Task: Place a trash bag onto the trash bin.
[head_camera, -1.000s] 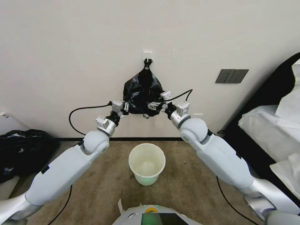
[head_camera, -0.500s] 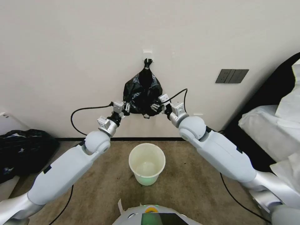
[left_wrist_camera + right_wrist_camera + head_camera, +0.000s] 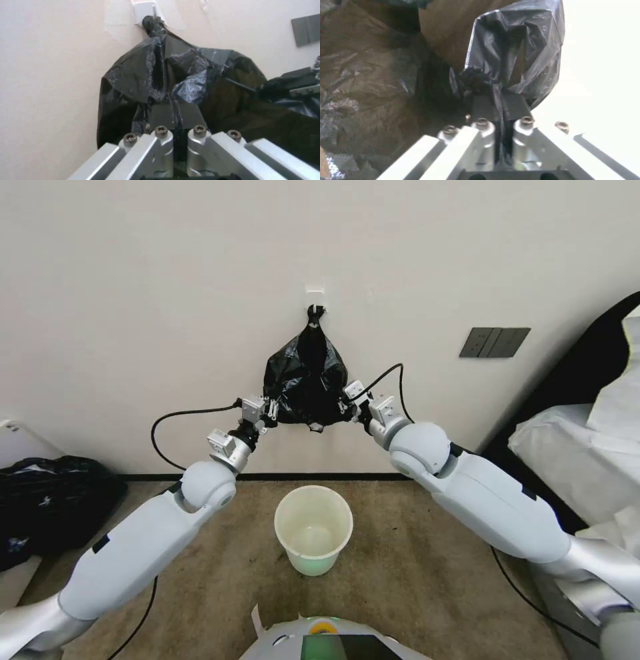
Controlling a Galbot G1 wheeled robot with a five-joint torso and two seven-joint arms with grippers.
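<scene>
Trash bag (image 3: 305,380) hangs flat against the wall from a small white hook (image 3: 315,295), its gathered top looped over the hook, body spread wide and crinkled at the lower edge.

Left hand (image 3: 272,410) is raised to the bag's lower left corner. In the left wrist view the two dark pads are pressed together with a fold of black film (image 3: 173,110) caught between them: clenched on the bag.

Right hand (image 3: 344,405) is up at the lower right corner, mirror to the other. In the right wrist view its pads are likewise closed on a bunched pleat of the plastic (image 3: 496,97), so grasping the bag too.

Between the two hands the bag's bottom edge is drawn out sideways, a small tag of film dangling at the middle.

Trash bin (image 3: 313,528) stands upright on the brown carpet (image 3: 400,573), directly below the bag and between the two forearms, near the robot's base. It is well apart from the bag. Faint green glow at its bottom.

A larger black bag (image 3: 50,497) lies on the floor at far left, by the wall. Grey switch plate (image 3: 495,342) on the wall to the right.
</scene>
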